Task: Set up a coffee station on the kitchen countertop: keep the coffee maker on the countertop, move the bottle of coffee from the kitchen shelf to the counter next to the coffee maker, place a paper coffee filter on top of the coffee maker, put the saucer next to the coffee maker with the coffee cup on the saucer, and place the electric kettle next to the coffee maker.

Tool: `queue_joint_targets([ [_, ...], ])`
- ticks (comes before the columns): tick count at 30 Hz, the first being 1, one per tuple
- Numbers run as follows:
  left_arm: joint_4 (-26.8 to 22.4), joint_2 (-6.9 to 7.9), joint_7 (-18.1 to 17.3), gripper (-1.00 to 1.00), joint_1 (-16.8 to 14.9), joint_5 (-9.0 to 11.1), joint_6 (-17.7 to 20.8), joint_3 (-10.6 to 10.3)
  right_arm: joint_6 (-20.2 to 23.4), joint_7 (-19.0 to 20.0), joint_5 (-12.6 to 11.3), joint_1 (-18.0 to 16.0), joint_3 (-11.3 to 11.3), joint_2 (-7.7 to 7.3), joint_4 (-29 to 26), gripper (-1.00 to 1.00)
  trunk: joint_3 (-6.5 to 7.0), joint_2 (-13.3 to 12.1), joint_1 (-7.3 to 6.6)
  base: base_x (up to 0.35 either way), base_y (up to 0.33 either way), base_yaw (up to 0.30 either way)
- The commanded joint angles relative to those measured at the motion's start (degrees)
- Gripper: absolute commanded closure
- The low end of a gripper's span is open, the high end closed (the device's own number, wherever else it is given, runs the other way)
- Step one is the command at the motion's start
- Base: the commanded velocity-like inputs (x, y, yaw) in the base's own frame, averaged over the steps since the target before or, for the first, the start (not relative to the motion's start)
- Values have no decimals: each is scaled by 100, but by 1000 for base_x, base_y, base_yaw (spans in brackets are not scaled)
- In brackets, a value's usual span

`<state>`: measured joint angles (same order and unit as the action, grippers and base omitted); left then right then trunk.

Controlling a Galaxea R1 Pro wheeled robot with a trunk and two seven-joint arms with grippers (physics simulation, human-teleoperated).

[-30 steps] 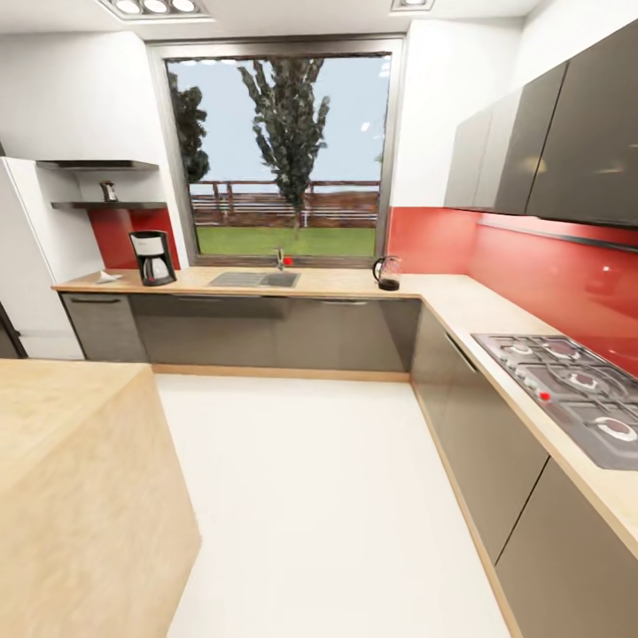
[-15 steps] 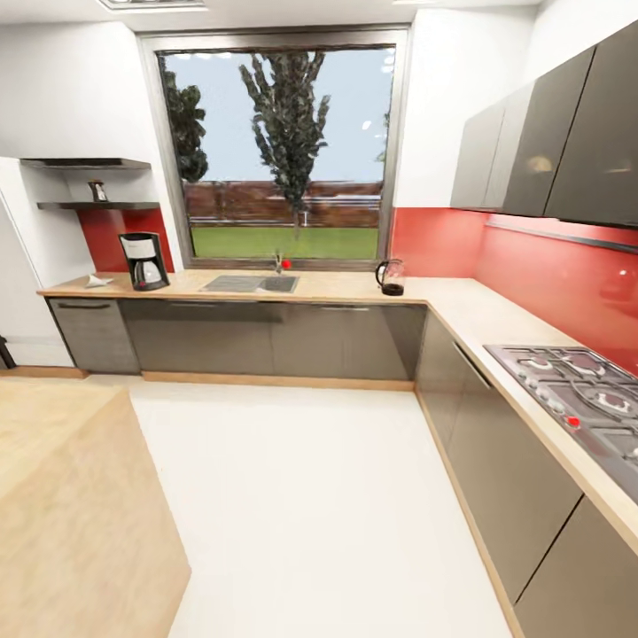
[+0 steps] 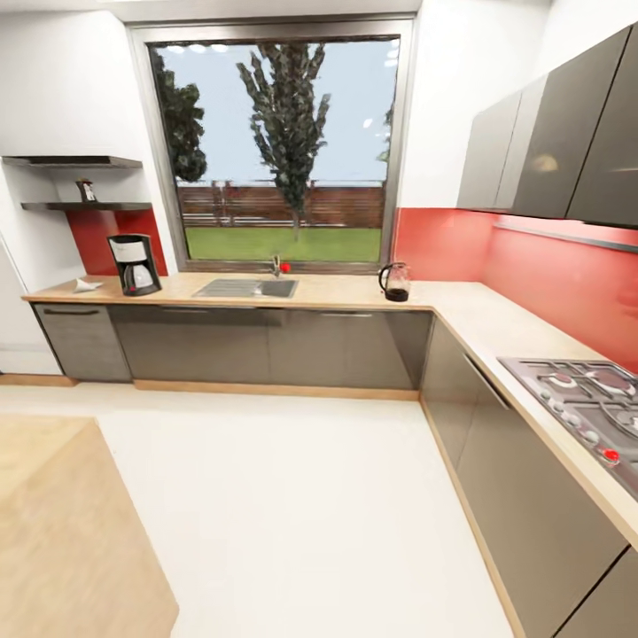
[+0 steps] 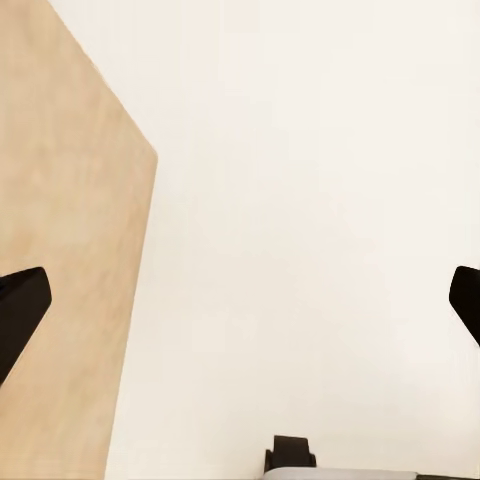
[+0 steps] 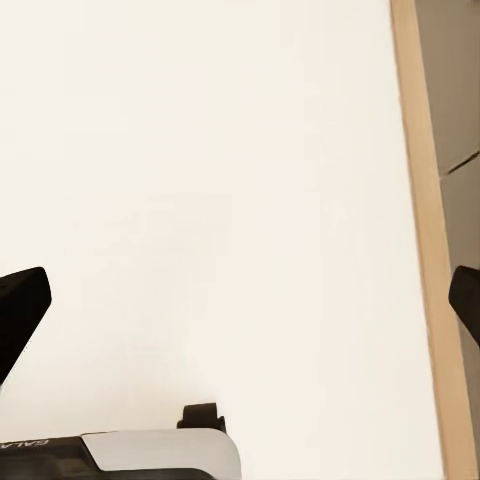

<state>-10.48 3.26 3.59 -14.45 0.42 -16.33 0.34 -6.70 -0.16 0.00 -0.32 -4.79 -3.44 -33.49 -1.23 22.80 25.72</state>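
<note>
- Kitchen with white floor [image 3: 310, 496], L-shaped wooden countertop [image 3: 346, 288] over grey cabinets, red backsplash, large window behind a sink [image 3: 246, 287]; a stove [image 3: 585, 399] is on the right run, a wooden island [image 3: 62, 532] at near left.
- Coffee maker [image 3: 134, 264] stands on the countertop at the far left, where the task wants it.
- A small white item, judged to be the paper filter [image 3: 86, 284], lies on the counter just beside the coffee maker, not on top of it.
- Bottle of coffee [image 3: 86, 190] is on the lower wall shelf [image 3: 75, 206] above the coffee maker; not moved.
- Electric kettle [image 3: 395, 282] sits right of the sink, well apart from the coffee maker; not moved.
- Saucer and cup: cannot be made out.
- Assessment: only the coffee maker item is satisfied; the other four placements remain.
- Left gripper [image 4: 240, 305]: fingers spread wide, nothing between them, floor and island edge below.
- Right gripper [image 5: 240, 305]: fingers spread wide, nothing held, floor and cabinet plinth below.
- Writing: part of "GALAXEA" lettering on the right wrist housing; no product labels legible.
</note>
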Motion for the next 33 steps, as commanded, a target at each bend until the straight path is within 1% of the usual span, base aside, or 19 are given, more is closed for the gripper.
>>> queue_joint_targets([
  [1,4,0,10,-100,-5,3,-21,1,-15,-2,0,-3,-5,1,0,-100,-13,12,7,338,0,0],
  [13,3,0,10,-100,-5,3,-22,1,-15,-5,0,-3,-5,1,6,-100,-13,12,7,338,0,0],
  [21,-4,0,10,-100,-5,18,-28,1,-15,-10,0,-3,26,45,18,-100,-13,12,7,338,0,0],
  [33,-42,-1,10,-100,-5,15,-29,1,-12,-10,-8,-3,25,64,27,-100,-13,12,7,338,0,0],
])
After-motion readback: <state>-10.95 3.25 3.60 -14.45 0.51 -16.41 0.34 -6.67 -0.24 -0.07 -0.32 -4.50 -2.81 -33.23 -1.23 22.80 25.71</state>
